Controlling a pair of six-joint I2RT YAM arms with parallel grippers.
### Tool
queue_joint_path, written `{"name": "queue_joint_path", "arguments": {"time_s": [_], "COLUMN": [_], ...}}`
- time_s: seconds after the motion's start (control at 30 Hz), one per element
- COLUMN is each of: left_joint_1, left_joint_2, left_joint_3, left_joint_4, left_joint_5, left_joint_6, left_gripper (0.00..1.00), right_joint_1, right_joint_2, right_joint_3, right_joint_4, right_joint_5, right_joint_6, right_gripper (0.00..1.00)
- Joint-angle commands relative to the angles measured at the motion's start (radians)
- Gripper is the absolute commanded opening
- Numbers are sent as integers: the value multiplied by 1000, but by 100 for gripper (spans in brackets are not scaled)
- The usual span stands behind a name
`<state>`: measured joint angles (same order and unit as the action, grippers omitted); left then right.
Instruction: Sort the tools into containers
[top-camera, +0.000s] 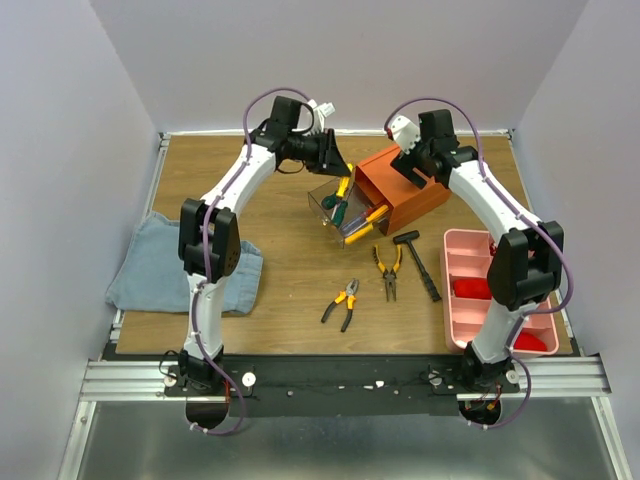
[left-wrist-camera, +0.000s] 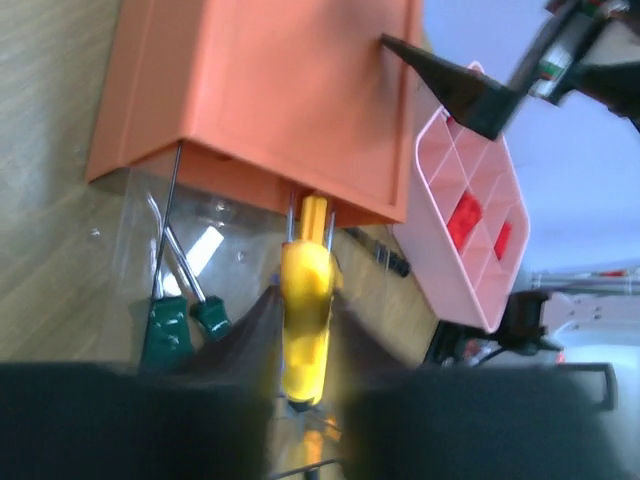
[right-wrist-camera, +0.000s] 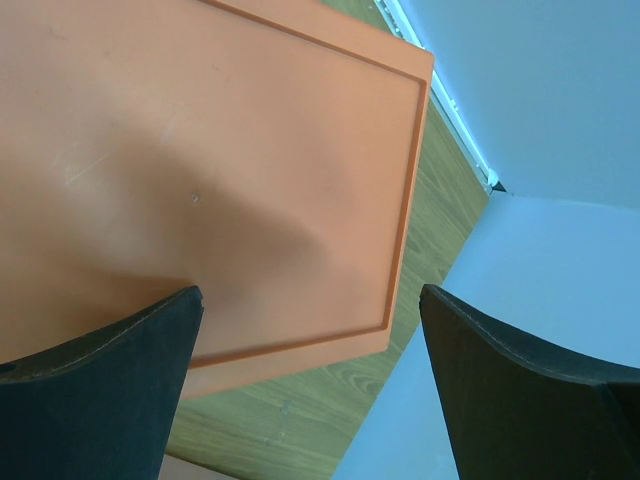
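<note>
Left claw (left-wrist-camera: 303, 345) opening around yellow screwdriver (left-wrist-camera: 306, 285)

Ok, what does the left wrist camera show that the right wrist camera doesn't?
Left wrist only: the left gripper opening around the yellow screwdriver over the clear drawer, the green-handled screwdrivers lying in that drawer, and the pink tray with red pieces.
Right wrist only: the white rail along the table's edge and the wall corner beyond it.
Both: the orange cabinet, the wooden table, and the right gripper, open over the cabinet's top.
</note>
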<state>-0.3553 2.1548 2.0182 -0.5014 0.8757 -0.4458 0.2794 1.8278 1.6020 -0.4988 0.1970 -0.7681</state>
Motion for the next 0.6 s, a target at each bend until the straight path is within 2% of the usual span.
{"name": "queue_joint_path", "arguments": {"time_s": [0.0,0.03,0.2,0.23,0.33,0.37,0.43,0.5,0.53,0.57], "left_joint_1": [-19,-17,31,41,91,105,133,177,188,211], "left_joint_2": [-7,-25,-64,-87,-136,-153,-206,-251,-304,-334], "left_joint_3": [43,56,171,169,125,59,-25,-195,-260,-401], "left_joint_4": [-161,-152,-34,-11,24,35,41,75,96,128], "left_joint_5": [-30,-32,-6,2,-36,-58,-104,-148,-168,-178], "left_joint_6": [200,200,124,108,67,53,4,-27,-34,-40], "left_gripper": [57,64,73,76,76,75,70,64,53,46], "right_joint_1": [10,10,10,10,10,7,-3,-29,-42,-54], "right_joint_2": [90,90,79,70,45,36,21,2,-2,-4], "right_joint_3": [-45,-42,-7,-1,6,7,10,16,27,36], "right_joint_4": [-182,-179,-181,-182,-175,-170,-150,-124,-112,-97], "right_joint_5": [-61,-59,-68,-68,-64,-62,-56,-53,-41,-28], "right_joint_6": [30,35,67,78,99,105,131,157,185,200], "right_gripper": [100,100,100,100,100,100,100,100,100,100]}}
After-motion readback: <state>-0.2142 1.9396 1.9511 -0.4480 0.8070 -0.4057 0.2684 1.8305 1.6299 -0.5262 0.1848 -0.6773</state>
